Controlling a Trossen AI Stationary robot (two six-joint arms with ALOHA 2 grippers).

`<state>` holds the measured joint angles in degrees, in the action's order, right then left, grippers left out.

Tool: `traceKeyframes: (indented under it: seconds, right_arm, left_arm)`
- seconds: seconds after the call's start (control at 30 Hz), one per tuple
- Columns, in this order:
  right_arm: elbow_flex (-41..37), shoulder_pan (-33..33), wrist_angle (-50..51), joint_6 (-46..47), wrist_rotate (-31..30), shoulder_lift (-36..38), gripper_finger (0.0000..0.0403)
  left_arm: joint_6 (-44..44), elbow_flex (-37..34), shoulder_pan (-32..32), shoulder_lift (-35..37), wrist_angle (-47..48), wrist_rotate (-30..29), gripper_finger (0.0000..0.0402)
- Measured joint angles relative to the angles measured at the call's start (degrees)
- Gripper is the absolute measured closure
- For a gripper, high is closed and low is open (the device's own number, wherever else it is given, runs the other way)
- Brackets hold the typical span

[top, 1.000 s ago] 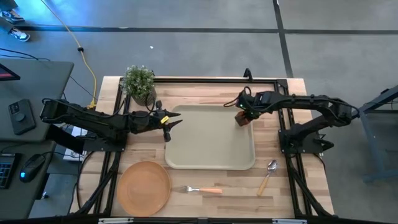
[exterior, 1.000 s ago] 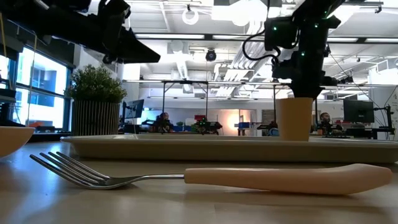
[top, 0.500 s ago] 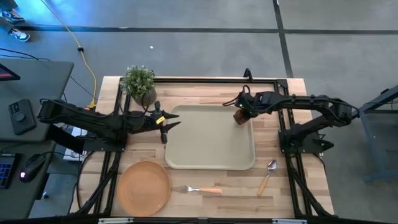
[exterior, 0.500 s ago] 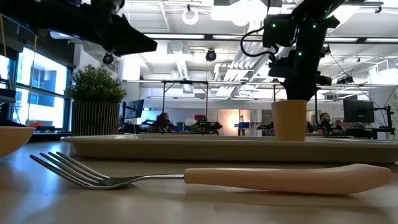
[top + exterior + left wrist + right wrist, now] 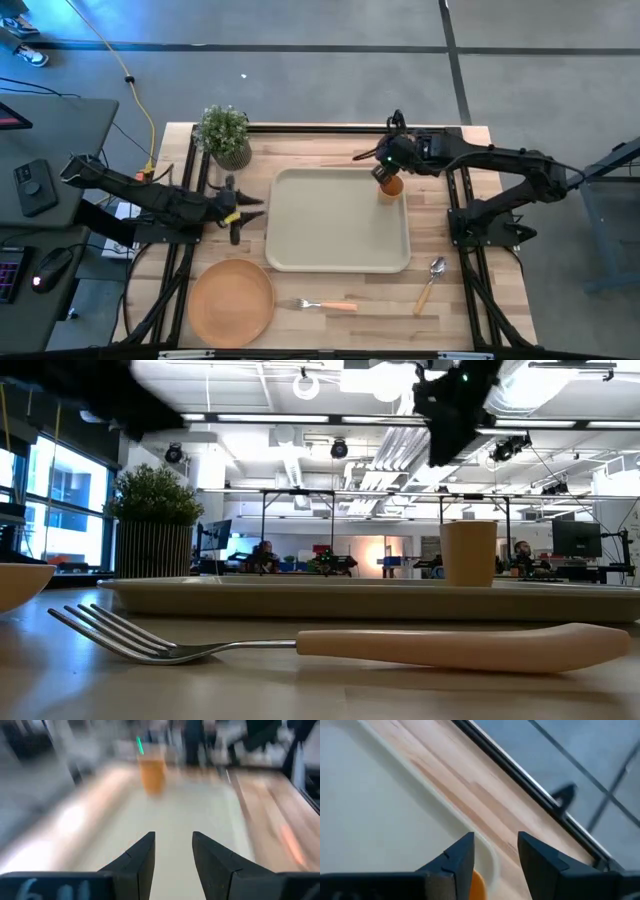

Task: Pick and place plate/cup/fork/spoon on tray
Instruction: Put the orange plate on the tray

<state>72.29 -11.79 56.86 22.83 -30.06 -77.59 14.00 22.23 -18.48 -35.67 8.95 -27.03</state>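
The orange cup (image 5: 390, 185) stands upright on its base in the far right corner of the beige tray (image 5: 340, 225), also seen in the low view (image 5: 468, 553). My right gripper (image 5: 384, 160) hangs open above it, clear of its rim (image 5: 478, 885), high in the low view (image 5: 448, 415). My left gripper (image 5: 250, 208) is open just left of the tray, pointing across it at the cup (image 5: 151, 767). The orange plate (image 5: 231, 302), the fork (image 5: 325, 305) and the spoon (image 5: 432, 280) lie on the table near its front edge.
A potted plant (image 5: 224, 135) stands at the far left of the table. A dark metal frame (image 5: 340, 128) runs along the far edge and down both sides. Bare wood lies between the tray and the front edge.
My right gripper has opened and let go of the cup, then risen and drawn a little toward the far edge. The cup stays standing on the tray. My left gripper has pulled back toward the table's left edge, off the tray's left rim.
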Motion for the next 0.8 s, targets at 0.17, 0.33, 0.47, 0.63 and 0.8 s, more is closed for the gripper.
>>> traceKeyframes:
  seconds: [0.17,0.33,0.47,0.63,0.8]
  right_arm:
    - [-4.7,3.7,-12.9,-2.6,3.8,0.0,0.0268]
    - [-11.5,5.8,-35.4,-8.8,15.1,-0.5,0.0267]
    - [-18.6,7.9,-51.1,-12.3,17.7,-0.9,0.0267]
    - [-26.7,10.0,-67.8,-19.3,27.8,-4.6,0.0267]
    - [-29.9,12.0,-81.2,-24.8,38.8,-11.3,0.0267]
  left_arm:
    - [19.4,-0.1,-2.9,-0.2,3.0,9.7,0.0282]
    - [28.4,1.6,-9.6,-2.4,4.3,10.2,0.0282]
    - [38.0,2.4,-14.3,-7.6,11.3,9.1,0.0282]
    - [43.8,2.5,-16.3,-15.0,17.4,8.8,0.0282]
    - [47.0,2.5,-15.1,-19.7,19.3,14.7,0.0282]
